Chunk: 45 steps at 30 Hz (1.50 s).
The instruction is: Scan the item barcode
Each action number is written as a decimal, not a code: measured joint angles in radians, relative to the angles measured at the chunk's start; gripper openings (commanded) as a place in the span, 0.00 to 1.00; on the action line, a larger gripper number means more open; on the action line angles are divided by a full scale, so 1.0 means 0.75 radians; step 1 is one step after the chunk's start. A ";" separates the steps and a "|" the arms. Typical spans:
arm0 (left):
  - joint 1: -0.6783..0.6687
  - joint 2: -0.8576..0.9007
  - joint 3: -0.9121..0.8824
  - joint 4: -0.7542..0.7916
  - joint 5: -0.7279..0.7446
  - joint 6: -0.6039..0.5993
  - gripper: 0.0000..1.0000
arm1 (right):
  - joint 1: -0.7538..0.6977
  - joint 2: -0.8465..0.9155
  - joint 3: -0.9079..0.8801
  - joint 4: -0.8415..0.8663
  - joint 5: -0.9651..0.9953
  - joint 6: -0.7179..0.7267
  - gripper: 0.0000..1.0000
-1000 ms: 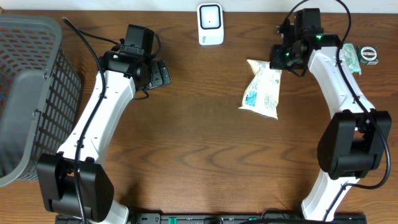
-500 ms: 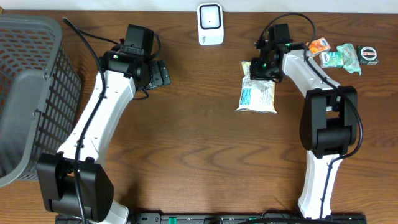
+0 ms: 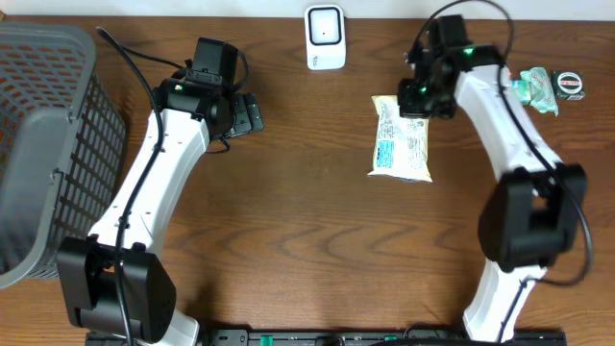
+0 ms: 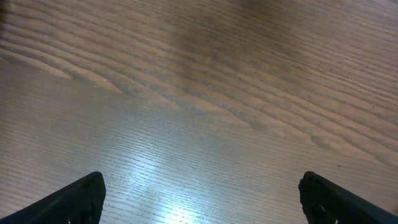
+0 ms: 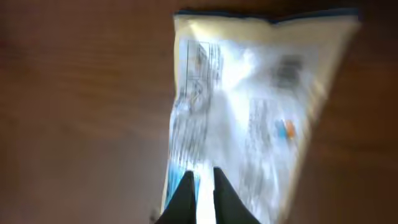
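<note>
The narrow right tool (image 5: 201, 177) hovers shut above the pale yellow plastic bag (image 3: 402, 144) at its far edge, probably to carry it to the white scanner (image 3: 325, 37).

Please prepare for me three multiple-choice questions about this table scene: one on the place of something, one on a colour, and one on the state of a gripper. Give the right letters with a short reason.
1. Where does the scanner stand?
A. Inside the basket
B. Beside the robot bases
C. At the far edge of the table, between the two arms

2. What colour is the basket?
A. Red
B. Grey
C. Yellow

3. How is the left gripper?
A. Open, over bare wood
B. Shut on the bag
C. Shut on the scanner

Answers:
1 C: the overhead view shows it at the top edge, with nothing touching it.
2 B: its mesh walls are grey.
3 A: its fingers stand wide apart with only wood below, and the bag lies by the right arm.
</note>
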 measured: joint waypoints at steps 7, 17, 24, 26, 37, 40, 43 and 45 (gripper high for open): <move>0.000 0.000 0.000 0.000 0.000 0.001 0.98 | 0.001 -0.027 -0.056 -0.126 0.060 0.000 0.03; 0.000 0.000 0.000 0.000 0.000 0.001 0.98 | 0.053 0.027 -0.434 0.116 0.074 0.025 0.01; 0.000 0.000 0.000 -0.001 0.000 0.001 0.98 | 0.021 0.028 -0.275 -0.006 0.077 0.056 0.27; 0.000 0.000 0.000 -0.001 0.000 0.001 0.98 | -0.017 0.028 -0.157 -0.061 0.078 0.040 0.50; 0.000 0.000 0.000 0.000 0.000 0.000 0.98 | -0.196 0.015 -0.091 -0.060 0.023 -0.060 0.99; 0.000 0.000 0.000 0.000 0.000 0.001 0.98 | -0.226 0.015 -0.203 0.058 -0.069 -0.092 0.99; 0.000 0.000 0.000 0.000 0.000 0.001 0.98 | -0.234 0.018 -0.363 0.216 -0.193 -0.111 0.99; 0.000 0.000 0.000 -0.001 0.001 0.001 0.98 | -0.234 0.018 -0.458 0.337 -0.254 -0.107 0.95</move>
